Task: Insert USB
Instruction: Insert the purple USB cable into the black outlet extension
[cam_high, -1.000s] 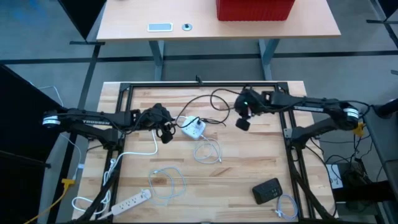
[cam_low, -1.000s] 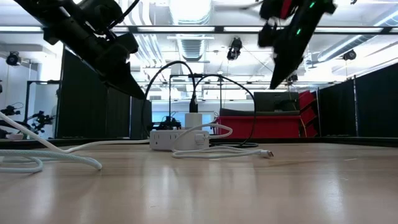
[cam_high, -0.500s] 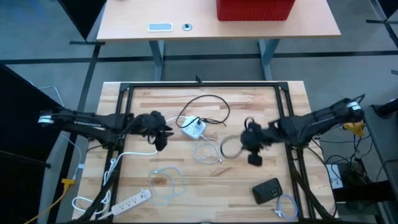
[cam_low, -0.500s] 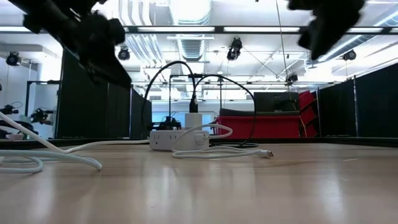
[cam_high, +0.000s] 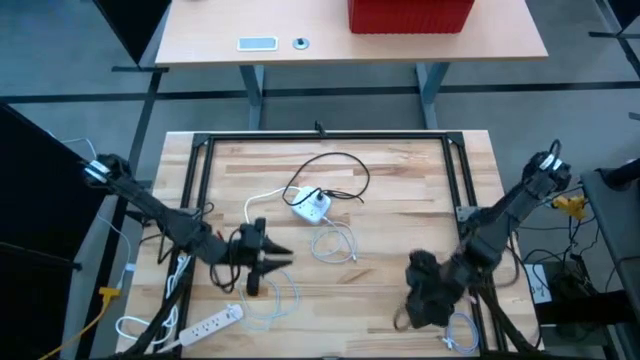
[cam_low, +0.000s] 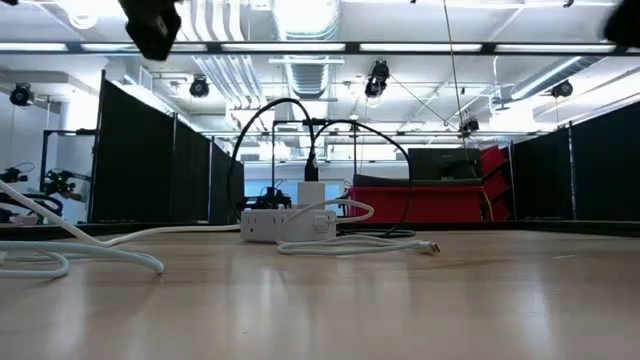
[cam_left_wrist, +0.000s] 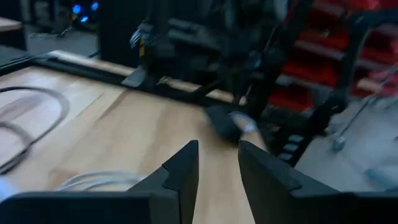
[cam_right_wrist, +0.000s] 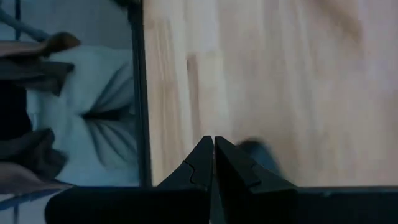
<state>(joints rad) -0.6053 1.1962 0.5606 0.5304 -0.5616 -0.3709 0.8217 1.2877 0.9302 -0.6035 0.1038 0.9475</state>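
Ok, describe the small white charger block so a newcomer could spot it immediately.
Start at the wooden table and go to the middle of its far half. There the white charger block sits with a black cable looping behind it. The white power strip, by contrast, is long and lies at the near left corner.

Two dark, nearly black arms here, slim tubes jointed with chunkier blocks. The left arm (cam_high: 150, 210) carries a pale band at its outer joint, and the right arm (cam_high: 505, 215) shows the same light ring near its far end. The left gripper (cam_left_wrist: 214, 177) has two matte black fingers (cam_left_wrist: 180, 174), angular, wedge-tipped. The right gripper (cam_right_wrist: 214, 163) shows matching black fingers (cam_right_wrist: 199, 165), tapering to sharp points.
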